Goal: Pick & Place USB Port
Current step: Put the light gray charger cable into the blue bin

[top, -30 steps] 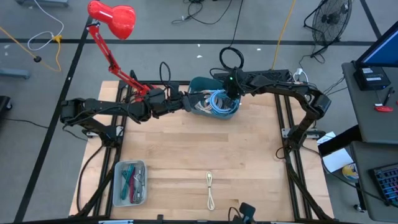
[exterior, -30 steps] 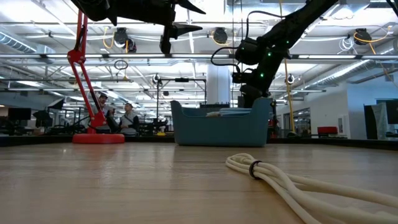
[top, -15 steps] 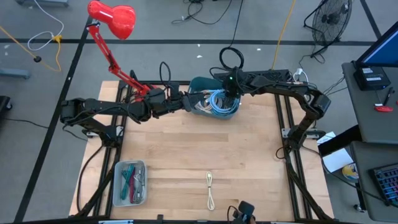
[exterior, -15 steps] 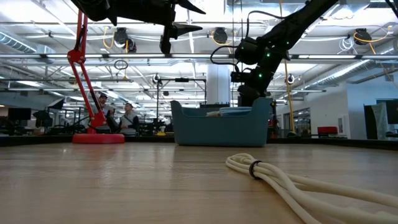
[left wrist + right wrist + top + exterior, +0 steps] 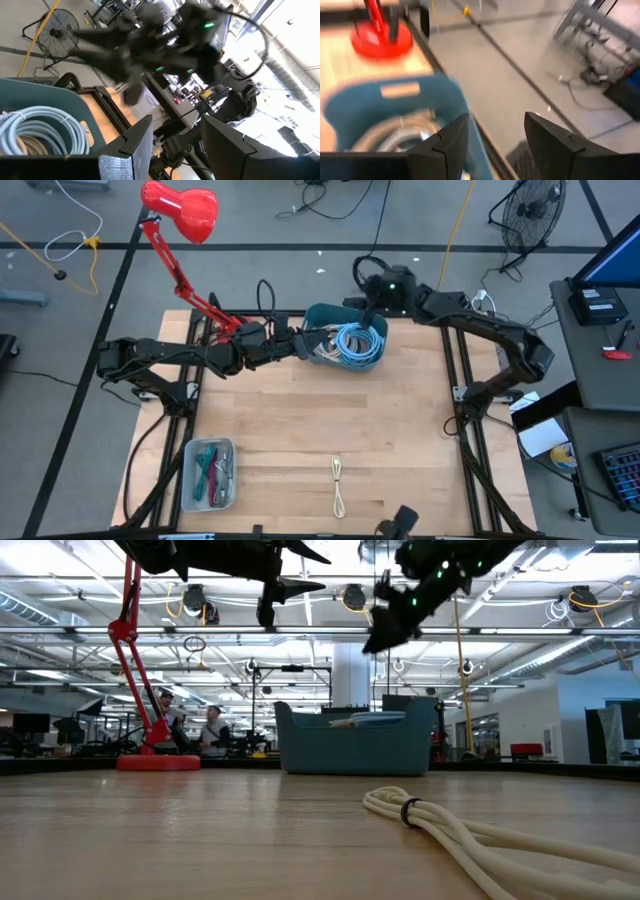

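Note:
A blue bin (image 5: 318,315) stands at the table's far middle and holds a coiled light-blue cable (image 5: 358,342) and a beige one (image 5: 30,145). A bundled white cable (image 5: 340,485) lies on the wood near the front edge. Which of these bears the USB port I cannot tell. My left gripper (image 5: 303,345) hovers level at the bin's left rim, open (image 5: 172,145) and empty. My right gripper (image 5: 362,298) hangs high over the bin's far rim, slanting down, open (image 5: 495,145) with nothing between its fingers.
A red desk lamp (image 5: 185,210) stands at the far left, its base (image 5: 158,762) on the table. A clear tray (image 5: 208,473) with small coloured items sits at the near left. Bare wood lies between the bin and the white cable. People show in the room behind.
My right gripper has risen out of the blue bin, fast in the last half second, and tipped up nearer to level. The light-blue coil stays in the bin and now shows whole from above.

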Robot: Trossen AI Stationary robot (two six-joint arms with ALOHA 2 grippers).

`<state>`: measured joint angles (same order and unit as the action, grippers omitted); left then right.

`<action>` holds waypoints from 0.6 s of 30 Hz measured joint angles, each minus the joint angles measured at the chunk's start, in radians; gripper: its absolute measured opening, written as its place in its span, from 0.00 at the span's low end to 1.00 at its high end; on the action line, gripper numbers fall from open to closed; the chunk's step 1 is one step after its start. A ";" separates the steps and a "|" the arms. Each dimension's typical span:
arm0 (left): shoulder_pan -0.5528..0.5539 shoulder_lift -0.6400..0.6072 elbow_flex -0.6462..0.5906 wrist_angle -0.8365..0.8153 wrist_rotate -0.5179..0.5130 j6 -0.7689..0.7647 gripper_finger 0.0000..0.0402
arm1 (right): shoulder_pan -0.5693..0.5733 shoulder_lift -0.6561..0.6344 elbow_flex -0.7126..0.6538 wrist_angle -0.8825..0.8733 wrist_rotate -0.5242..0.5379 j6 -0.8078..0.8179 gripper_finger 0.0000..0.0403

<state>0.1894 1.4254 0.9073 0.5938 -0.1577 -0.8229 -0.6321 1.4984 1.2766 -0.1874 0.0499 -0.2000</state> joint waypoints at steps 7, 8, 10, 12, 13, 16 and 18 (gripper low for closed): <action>0.000 0.000 0.000 0.000 0.043 0.002 0.42 | 0.053 -0.127 0.041 0.095 -0.159 0.094 0.43; 0.000 0.000 0.000 0.000 0.059 0.002 0.42 | 0.062 -0.147 0.041 0.120 -0.195 0.127 0.43; 0.000 0.000 0.000 0.000 0.095 0.003 0.42 | 0.081 -0.181 0.041 0.174 -0.256 0.196 0.43; 0.000 0.000 0.000 0.000 0.139 0.003 0.42 | 0.107 -0.210 0.041 0.221 -0.300 0.255 0.43; 0.000 0.000 0.000 0.000 0.163 0.002 0.42 | 0.121 -0.223 0.041 0.239 -0.318 0.282 0.43; -0.004 0.000 0.000 0.000 0.239 -0.001 0.42 | 0.171 -0.261 0.041 0.267 -0.374 0.350 0.43; -0.010 0.000 0.000 0.001 0.293 -0.001 0.42 | 0.210 -0.282 0.041 0.268 -0.417 0.386 0.42</action>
<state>0.1792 1.4254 0.9073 0.5945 0.1353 -0.8242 -0.4225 1.2168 1.3178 0.0802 -0.3672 0.1857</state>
